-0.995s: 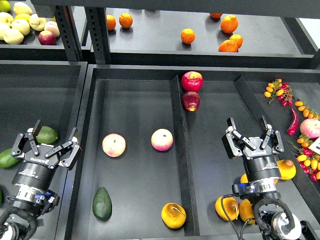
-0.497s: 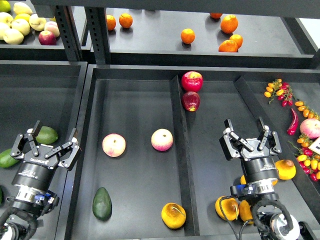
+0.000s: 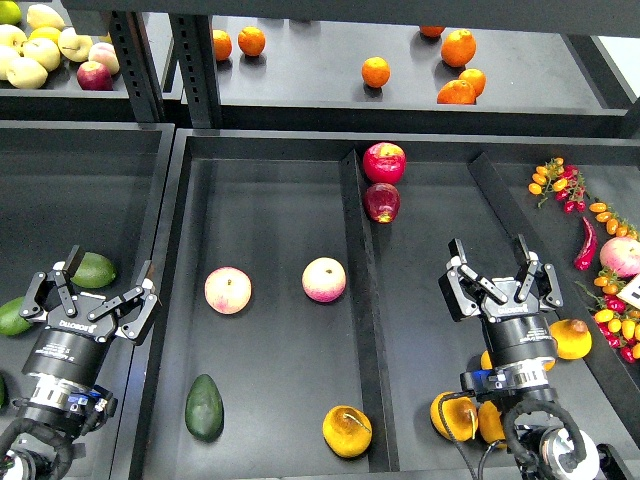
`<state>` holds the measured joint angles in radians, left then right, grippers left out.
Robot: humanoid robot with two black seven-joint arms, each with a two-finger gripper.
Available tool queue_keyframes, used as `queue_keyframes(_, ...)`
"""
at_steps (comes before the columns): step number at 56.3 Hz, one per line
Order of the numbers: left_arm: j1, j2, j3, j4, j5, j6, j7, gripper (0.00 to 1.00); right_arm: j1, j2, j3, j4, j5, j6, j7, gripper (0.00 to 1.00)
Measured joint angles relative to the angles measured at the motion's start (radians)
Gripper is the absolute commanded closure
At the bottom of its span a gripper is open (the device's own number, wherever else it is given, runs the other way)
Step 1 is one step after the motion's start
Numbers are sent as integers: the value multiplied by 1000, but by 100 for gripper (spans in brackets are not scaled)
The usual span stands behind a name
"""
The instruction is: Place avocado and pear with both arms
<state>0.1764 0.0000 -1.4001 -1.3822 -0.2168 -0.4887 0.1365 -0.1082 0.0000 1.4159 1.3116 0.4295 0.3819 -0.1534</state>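
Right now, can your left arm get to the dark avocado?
Probably yes. The left gripper is open and empty, the avocado lies alone just right of it, with only the low tray wall between them.

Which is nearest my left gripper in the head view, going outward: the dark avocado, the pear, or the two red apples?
From the left gripper:
1. Avocado, just to its right and below, in the middle tray.
2. Pear, farther right, at that tray's bottom edge.
3. Red apples, far up and right, by the divider's top.
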Motion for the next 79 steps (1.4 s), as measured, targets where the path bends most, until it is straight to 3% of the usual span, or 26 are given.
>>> queue_keyframes(79,5,0,0,0,3,0,13,1,-1,0,-18,-1,-1,6,0,0)
